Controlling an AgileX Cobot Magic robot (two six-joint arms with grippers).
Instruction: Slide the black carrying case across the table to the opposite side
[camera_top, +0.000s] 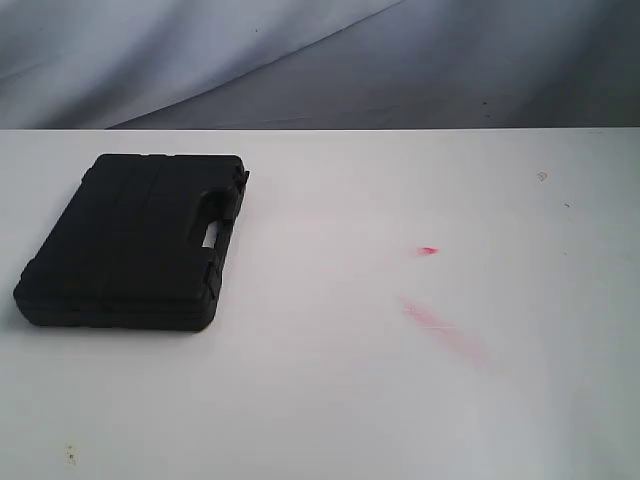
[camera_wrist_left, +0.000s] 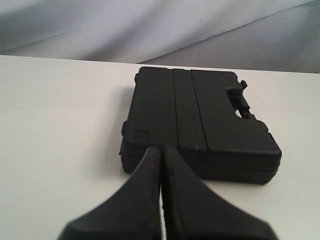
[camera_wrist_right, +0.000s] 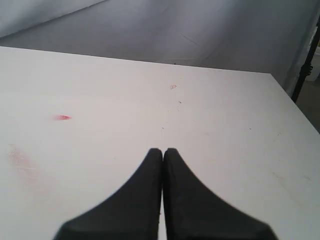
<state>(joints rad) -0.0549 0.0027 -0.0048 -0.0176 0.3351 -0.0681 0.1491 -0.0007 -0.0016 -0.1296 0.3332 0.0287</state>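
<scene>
Slide hasn't really started: the case (camera_top: 135, 240) sits flat on the left side of the table (camera_top: 400, 400), while left end effector (camera_wrist_left: 161, 155) and right end effector (camera_wrist_right: 163, 152) are pinched closed, empty.

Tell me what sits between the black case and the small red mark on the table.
Nothing: in the exterior view only bare white table stretches from the black case to the red mark.

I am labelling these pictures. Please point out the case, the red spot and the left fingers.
case (camera_top: 120, 240), exterior view, middle of the lid
red spot (camera_top: 428, 251), exterior view, its centre
left fingers (camera_wrist_left: 132, 205), left wrist view, surface of one finger
</scene>
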